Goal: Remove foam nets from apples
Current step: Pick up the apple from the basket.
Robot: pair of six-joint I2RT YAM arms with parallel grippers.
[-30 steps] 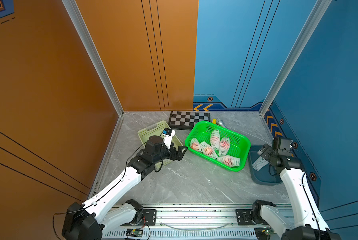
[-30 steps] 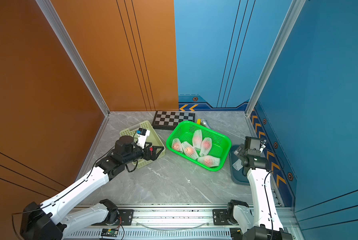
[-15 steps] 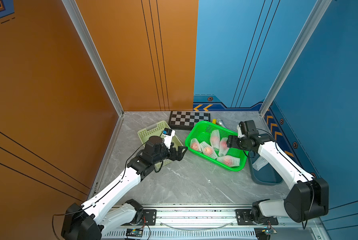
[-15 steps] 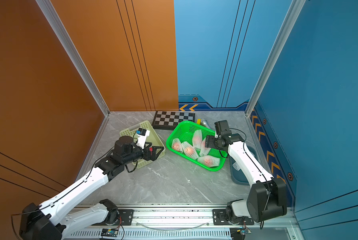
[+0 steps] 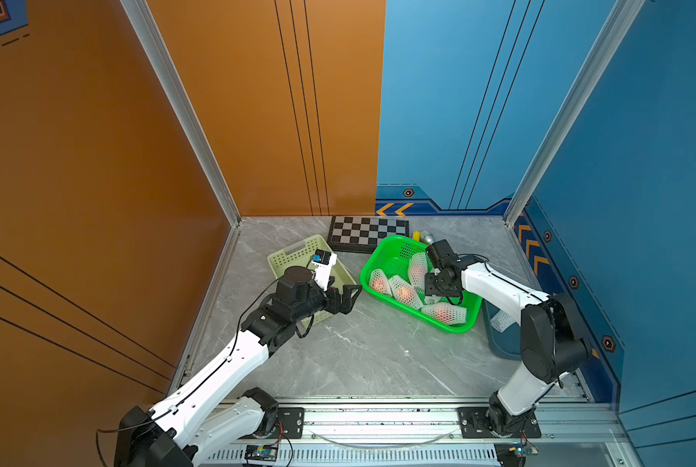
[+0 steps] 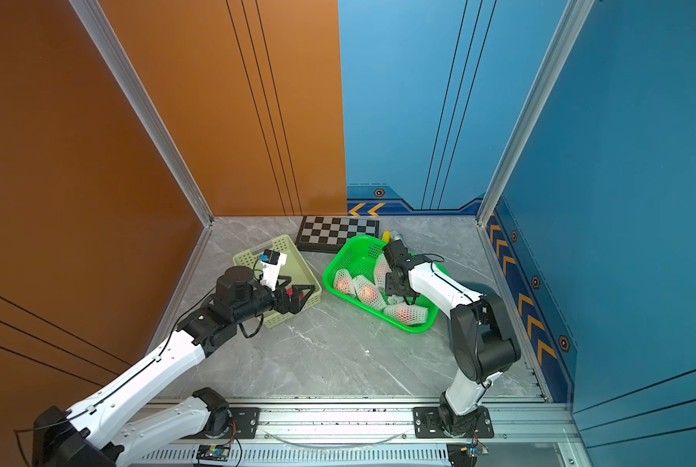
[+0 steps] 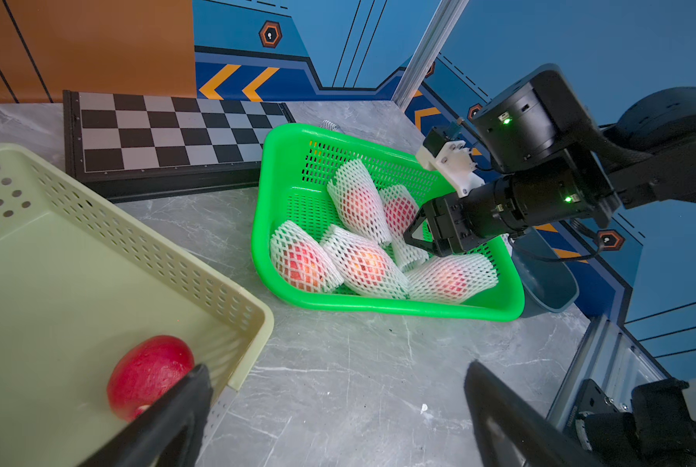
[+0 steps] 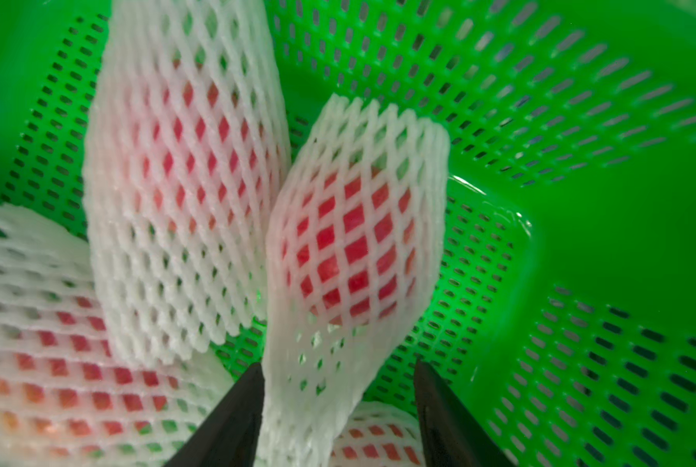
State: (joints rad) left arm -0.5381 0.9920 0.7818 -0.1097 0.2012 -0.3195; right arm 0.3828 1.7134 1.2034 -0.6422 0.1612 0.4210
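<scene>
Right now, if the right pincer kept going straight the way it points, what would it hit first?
The foam net directly ahead: its loose end sits between the open jaws of the right pincer. Pushing on, it would likely press the apple inside, lying in the green basket.

No words, numbers or brand names are legible anywhere. Two orange chevrons point left on the base strip of the blue back wall, near a hexagon badge. More chevrons run along the side wall.
</scene>
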